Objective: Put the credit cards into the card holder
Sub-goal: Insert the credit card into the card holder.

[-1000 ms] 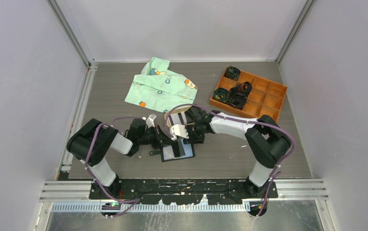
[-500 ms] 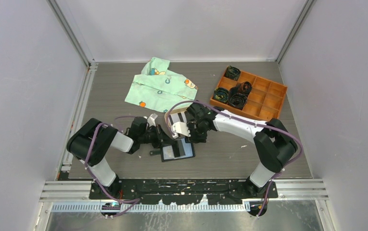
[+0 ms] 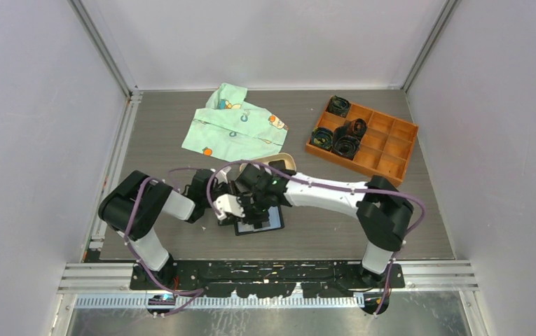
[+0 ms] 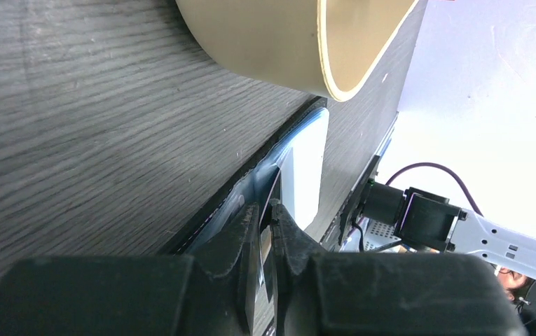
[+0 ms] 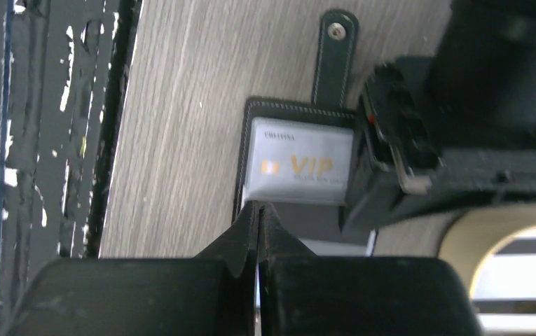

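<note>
Hovering clenched shut, the right gripper (image 5: pixel 258 207) points at the near edge of the open card holder (image 5: pixel 300 222), which lies flat just ahead, long axis crosswise, a VIP card (image 5: pixel 300 166) on its inner face. The left gripper (image 4: pixel 265 213) sits at its side edge, barely parted; grip unclear.

In the top view the card holder (image 3: pixel 273 221) is covered in large part by the right arm (image 3: pixel 321 190), only a rim of the tan tray (image 3: pixel 284 160) is seen behind it, and the small print on the VIP card (image 5: pixel 300 166) cannot be read.
</note>
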Action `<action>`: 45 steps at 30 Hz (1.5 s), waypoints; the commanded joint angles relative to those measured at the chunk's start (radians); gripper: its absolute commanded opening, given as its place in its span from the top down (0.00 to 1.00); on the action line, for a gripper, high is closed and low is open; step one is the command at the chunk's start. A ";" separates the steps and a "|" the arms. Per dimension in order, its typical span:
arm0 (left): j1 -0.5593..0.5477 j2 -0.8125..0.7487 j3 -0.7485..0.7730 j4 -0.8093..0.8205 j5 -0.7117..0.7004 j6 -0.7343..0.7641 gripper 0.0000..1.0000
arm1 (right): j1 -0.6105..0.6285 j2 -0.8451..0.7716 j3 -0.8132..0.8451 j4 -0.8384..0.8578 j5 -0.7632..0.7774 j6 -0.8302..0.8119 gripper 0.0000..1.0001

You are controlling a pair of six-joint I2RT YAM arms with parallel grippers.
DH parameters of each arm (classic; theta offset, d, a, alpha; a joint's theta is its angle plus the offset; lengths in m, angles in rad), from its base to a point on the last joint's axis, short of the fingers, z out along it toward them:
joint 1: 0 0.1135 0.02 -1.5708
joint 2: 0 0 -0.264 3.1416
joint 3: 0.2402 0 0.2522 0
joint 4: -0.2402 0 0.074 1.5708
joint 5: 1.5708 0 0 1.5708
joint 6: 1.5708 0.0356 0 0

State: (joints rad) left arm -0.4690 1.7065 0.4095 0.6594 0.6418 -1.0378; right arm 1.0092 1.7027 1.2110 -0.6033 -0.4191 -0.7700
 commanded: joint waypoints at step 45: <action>0.003 -0.041 0.038 -0.103 -0.007 0.066 0.66 | 0.011 0.043 -0.054 0.076 0.280 -0.007 0.97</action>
State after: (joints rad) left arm -0.4690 1.7145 0.4412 0.6518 0.6846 -1.0245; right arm 1.0336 1.8187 1.1606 -0.4736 -0.0849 -0.7612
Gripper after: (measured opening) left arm 0.332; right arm 0.029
